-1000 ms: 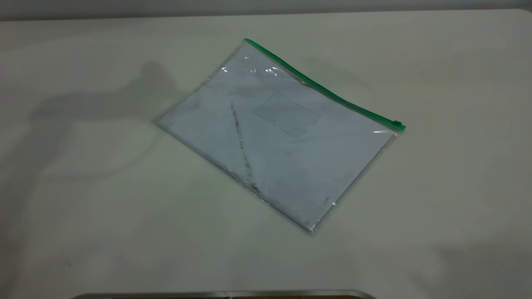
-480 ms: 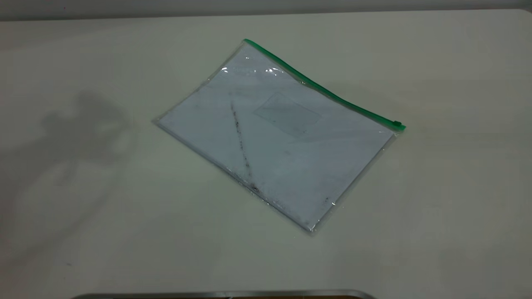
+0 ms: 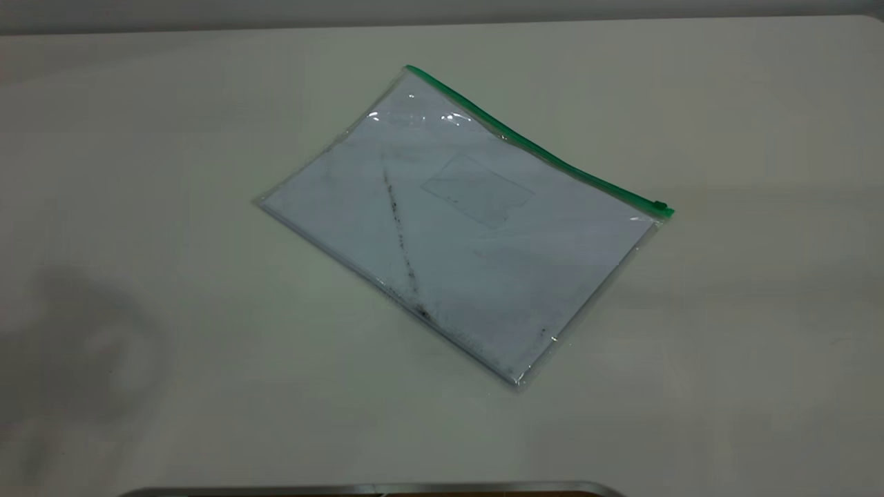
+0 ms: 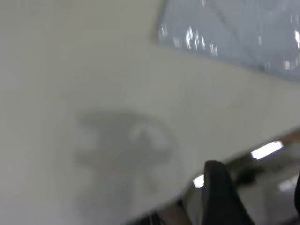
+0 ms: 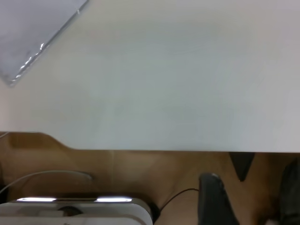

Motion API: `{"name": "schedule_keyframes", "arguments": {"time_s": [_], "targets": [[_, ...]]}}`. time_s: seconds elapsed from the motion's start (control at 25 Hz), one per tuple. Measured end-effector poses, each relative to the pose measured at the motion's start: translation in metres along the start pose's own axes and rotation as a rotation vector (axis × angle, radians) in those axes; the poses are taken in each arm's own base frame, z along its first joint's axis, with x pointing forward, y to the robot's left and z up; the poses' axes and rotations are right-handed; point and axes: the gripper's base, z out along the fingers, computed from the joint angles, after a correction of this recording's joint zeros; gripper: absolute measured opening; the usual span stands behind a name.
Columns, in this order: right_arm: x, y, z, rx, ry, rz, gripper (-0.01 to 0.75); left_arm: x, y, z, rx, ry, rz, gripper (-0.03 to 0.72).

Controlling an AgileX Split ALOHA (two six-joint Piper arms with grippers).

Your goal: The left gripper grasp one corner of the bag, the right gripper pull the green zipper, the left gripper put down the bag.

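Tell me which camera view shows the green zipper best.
The exterior view. There the green zipper runs in full along the far long edge of the bag, its slider tab at the right-hand end. The left wrist view and the right wrist view each catch only a clear corner of the bag, with no green in sight.

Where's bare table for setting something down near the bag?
Nearly everywhere. The bag lies mid-table, green zipper along its far-right edge. Bare table borders it left, right and toward the near edge. The narrowest strip is behind the zipper. Nothing crowds; neither gripper is over the table.
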Motion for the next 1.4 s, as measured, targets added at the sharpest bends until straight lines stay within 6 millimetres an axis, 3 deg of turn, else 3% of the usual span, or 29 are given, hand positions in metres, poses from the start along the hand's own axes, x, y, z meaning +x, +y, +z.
{"name": "schedule_keyframes", "arguments": {"time_s": [0.28, 0.6, 1.08, 1.4], "targets": [[-0.001, -0.005, 0.0, 0.055, -0.008, -0.028, 0.466, 0.087, -0.018, 0.039, 0.033, 0.163, -0.073, 0.442], [0.0, -0.009, 0.002, 0.095, -0.003, -0.046, 0.464, 0.165, -0.025, 0.056, -0.128, 0.154, -0.227, 0.442], [0.001, -0.007, 0.002, 0.073, 0.003, -0.086, 0.397, 0.21, -0.044, 0.024, -0.241, -0.268, -0.245, 0.442], [0.001, -0.007, 0.001, 0.073, -0.001, -0.087, 0.347, 0.235, -0.055, 0.014, -0.272, -0.463, -0.219, 0.442]]}}
